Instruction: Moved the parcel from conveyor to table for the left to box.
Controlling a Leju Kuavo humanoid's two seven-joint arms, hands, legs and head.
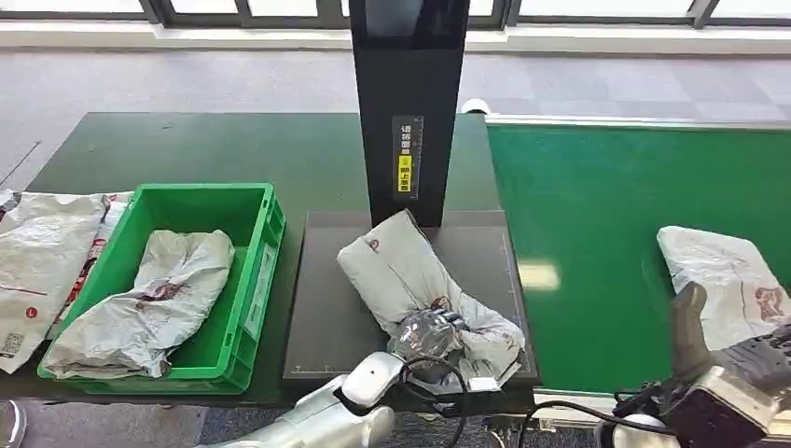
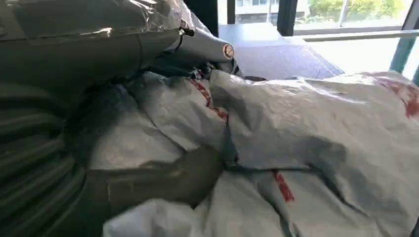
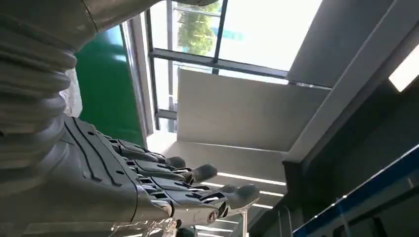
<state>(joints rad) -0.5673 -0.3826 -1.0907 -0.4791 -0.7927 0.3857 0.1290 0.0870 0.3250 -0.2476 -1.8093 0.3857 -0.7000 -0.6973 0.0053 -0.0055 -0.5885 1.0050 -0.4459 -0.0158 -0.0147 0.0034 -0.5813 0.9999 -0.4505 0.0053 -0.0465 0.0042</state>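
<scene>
Grey carpeted floor (image 1: 187,79) beyond a dark green table (image 1: 187,149) — daylight pouring through dark-framed windows (image 1: 261,11) along the far wall. Black upright column (image 1: 409,103) rising mid-table. Trees (image 3: 197,27) outside — bright ceiling light strips (image 3: 252,178) overhead.

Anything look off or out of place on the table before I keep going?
Two grey parcels lie outside the green crate, by its left side at the table's edge. The parcel on the black platform is crumpled, held by the left hand.
</scene>
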